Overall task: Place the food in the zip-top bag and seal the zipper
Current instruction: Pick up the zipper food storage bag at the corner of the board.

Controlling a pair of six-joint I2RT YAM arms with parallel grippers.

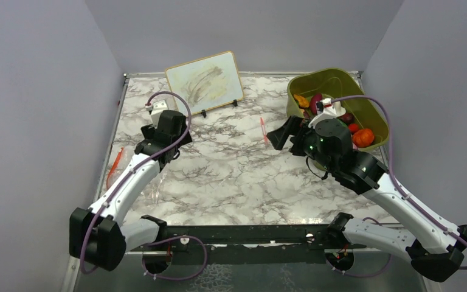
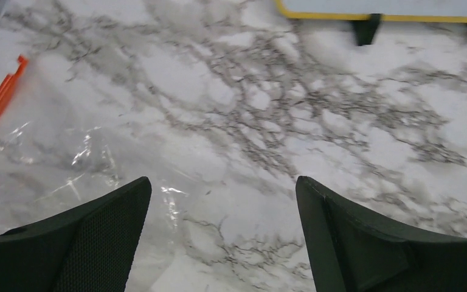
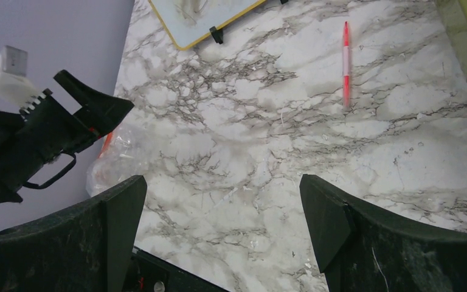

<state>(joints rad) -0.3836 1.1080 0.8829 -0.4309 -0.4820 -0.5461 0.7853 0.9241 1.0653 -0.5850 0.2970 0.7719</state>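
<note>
At the left edge of the table lies the zip-top bag (image 1: 150,191), its zipper (image 1: 115,165) outermost; the food (image 1: 363,137) sits in the green bin (image 1: 340,78) at the far right corner. The left gripper (image 2: 222,182) and the right gripper (image 3: 222,182) are both released, grasping nothing.

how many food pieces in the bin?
At least 7 in the green bin, including: orange piece far left, purple piece beside it, dark red piece, small red piece, orange ball nearest. Right arm may hide more.
</note>
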